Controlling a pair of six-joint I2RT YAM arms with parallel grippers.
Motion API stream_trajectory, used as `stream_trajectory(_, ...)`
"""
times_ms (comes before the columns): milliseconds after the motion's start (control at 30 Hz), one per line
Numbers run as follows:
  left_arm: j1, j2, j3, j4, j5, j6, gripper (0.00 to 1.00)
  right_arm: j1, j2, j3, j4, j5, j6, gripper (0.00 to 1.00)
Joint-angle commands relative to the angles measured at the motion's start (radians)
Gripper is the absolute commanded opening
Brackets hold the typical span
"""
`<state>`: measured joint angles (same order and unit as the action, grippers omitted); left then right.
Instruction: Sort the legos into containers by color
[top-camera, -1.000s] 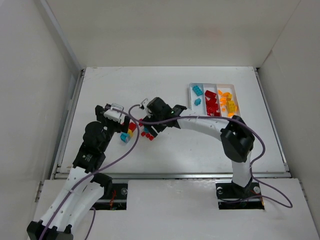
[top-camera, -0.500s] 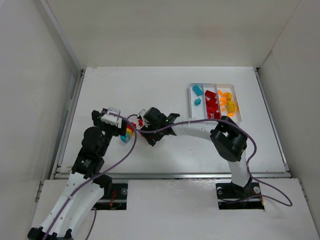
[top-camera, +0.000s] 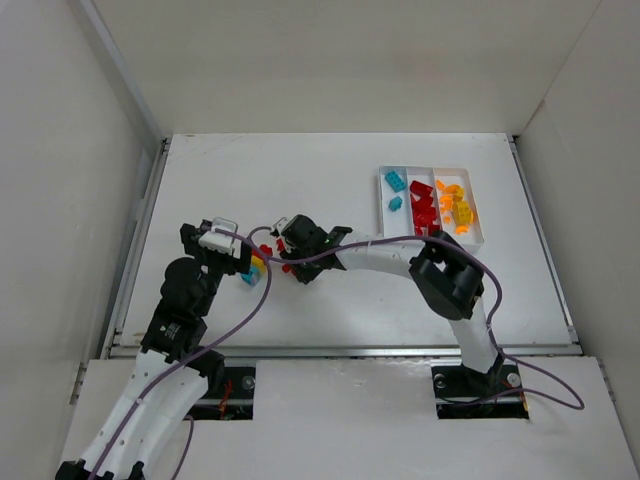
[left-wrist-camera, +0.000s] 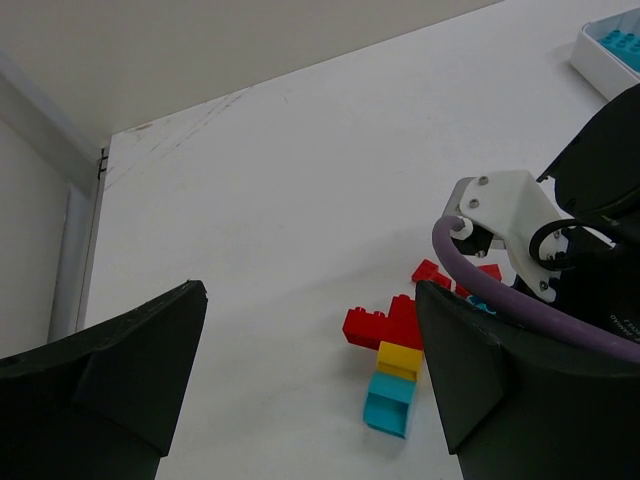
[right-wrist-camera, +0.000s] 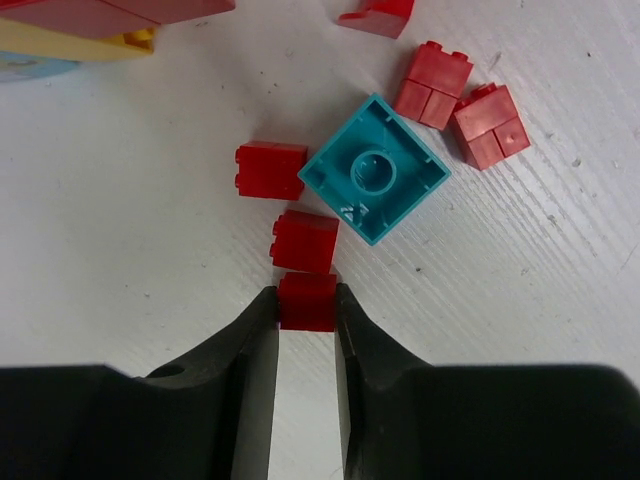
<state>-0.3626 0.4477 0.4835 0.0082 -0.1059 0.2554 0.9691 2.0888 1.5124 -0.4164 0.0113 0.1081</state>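
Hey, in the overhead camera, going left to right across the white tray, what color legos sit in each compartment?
In the tray: teal-blue legos → red legos → orange-yellow legos.

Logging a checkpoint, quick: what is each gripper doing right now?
Left gripper: open, holding nothing.
Right gripper: closed on a small red lego.
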Motion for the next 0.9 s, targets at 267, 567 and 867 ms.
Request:
stream_trajectory(267,-0.002,-0.001,-0.006,0.029,0.063,0.015,0.82,-0.096,-0.148,-0.013,0.005,0.053,0.064,0.0)
stream_trajectory(567,-0.002,0.131,-0.026,0.013,0.444,0.197,0.88,-0.526,-0.381,-0.168,-0.024,0.119,0.245,0.0)
stream_trajectory(867,-0.002,0.572,0.193,-0.158,0.706,0.658,0.79,-0.745,-0.308,-0.192,-0.016,0.125,0.272,0.0)
